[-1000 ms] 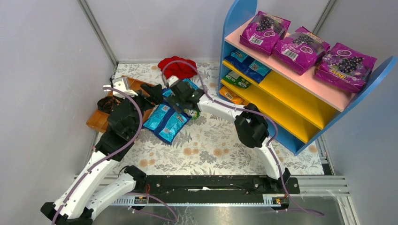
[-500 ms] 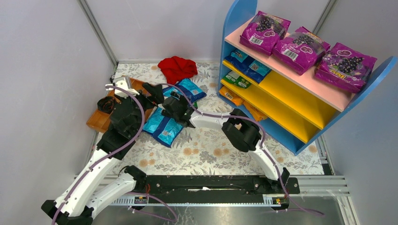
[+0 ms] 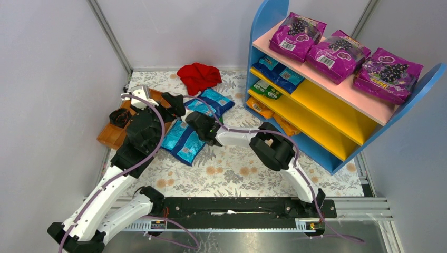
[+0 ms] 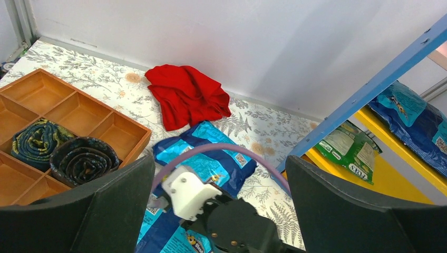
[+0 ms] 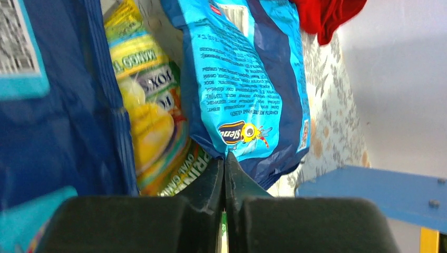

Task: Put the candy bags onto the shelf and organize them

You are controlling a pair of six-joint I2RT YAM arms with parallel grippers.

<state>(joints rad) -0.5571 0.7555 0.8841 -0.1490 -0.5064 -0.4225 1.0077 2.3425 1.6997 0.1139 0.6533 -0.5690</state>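
Right gripper (image 5: 225, 176): fingers pressed together, seemingly pinching the edge of a blue bag.
Left gripper (image 4: 219, 174): fingers spread wide, empty.
Location: blue bags (image 3: 183, 142) lie on the table (image 3: 237, 163), near the shelf (image 3: 327, 100).
Handling: light, floppy, slippery; pinch a sealed seam.

Red cloth (image 4: 187, 100) near wooden tray (image 4: 76, 108) (rolled fabrics (image 4: 84, 158) inside), blue candy bag (image 4: 211, 163) nearer.

The right pincer (image 5: 225, 164) has turned and lowered, uncovering more of the far blue bag (image 3: 212, 101).
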